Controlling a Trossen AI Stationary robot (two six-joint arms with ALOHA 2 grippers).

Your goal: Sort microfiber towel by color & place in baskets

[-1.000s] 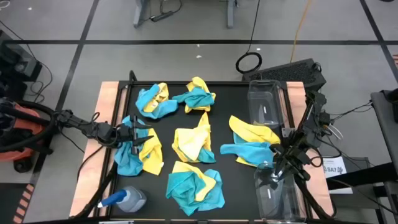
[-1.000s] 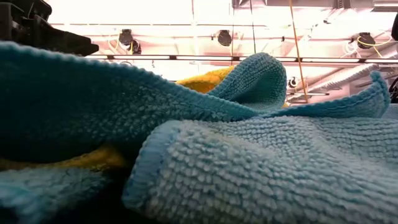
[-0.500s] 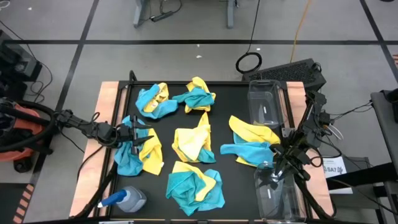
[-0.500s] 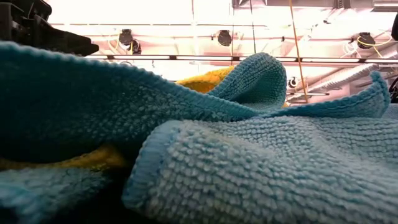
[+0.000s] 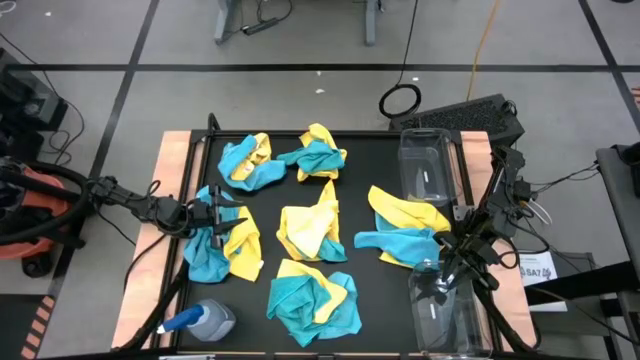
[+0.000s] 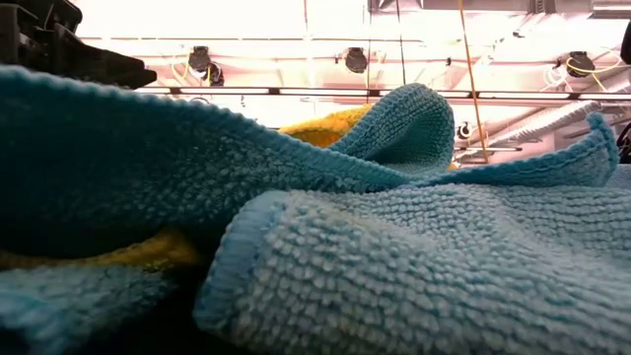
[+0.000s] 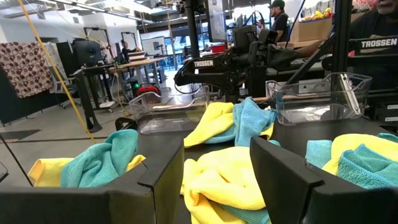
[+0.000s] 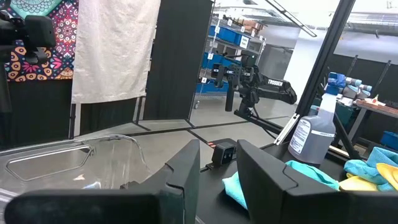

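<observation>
Nearest the front table edge, a teal-and-yellow clump of microfiber towels (image 5: 313,300) lies right against the low camera, filling its view, so that camera can't flag a slip. Beside it stands a clear spray bottle with a blue cap (image 5: 200,321); an arm sweeping low here could tip it.

Mid-table: left gripper (image 5: 222,213) hovers over a mixed teal/yellow towel pile (image 5: 222,248), fingers (image 7: 155,180) spread, nothing between them. Risk: every pile has both colours tangled, so a plain pinch likely lifts a yellow and a teal cloth together and mis-sorts. Microfiber clings, so the extra cloth may drop mid-carry.

Right side: right gripper (image 5: 447,262) sits at the rim of the near clear rectangular plastic basket (image 5: 447,318), fingers (image 8: 186,168) apart with a narrow gap, holding nothing. The light bin could get nudged or dragged off the edge if the arm moves from there. Both that basket and the far clear basket (image 5: 425,165) hold no towels yet, so sorting hasn't really started. A yellow-and-teal towel heap (image 5: 405,230) lies just beside the two bins; a reach over it may snag.

Far piles at the back edge (image 5: 285,157) need a long stretch from either arm.

Writing: "TROSSEN" is readable on the arms in both wrist views. The bottle label (image 8: 306,135) is too small to read.
</observation>
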